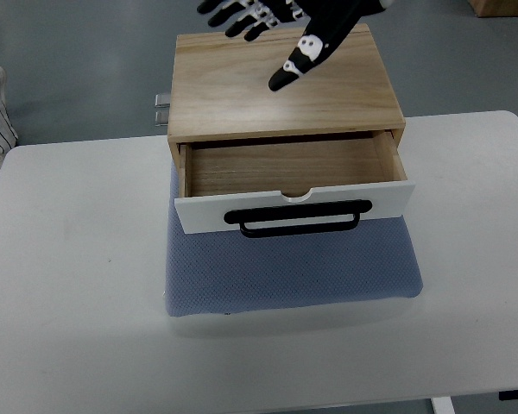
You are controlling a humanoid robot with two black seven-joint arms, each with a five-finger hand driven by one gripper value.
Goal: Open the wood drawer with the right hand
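Hand [276, 30] above open, camera-facing drawer [289, 185]

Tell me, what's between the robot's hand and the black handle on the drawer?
In the top view, the wooden box's lid and the open, empty drawer lie between the hand and the black handle.

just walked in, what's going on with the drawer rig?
The wood drawer is pulled partway out of its wooden box and looks empty; the box sits on a blue mat on the white table. A black robot hand is above the box top with fingers spread, not touching the black handle. I can't tell which arm it belongs to.
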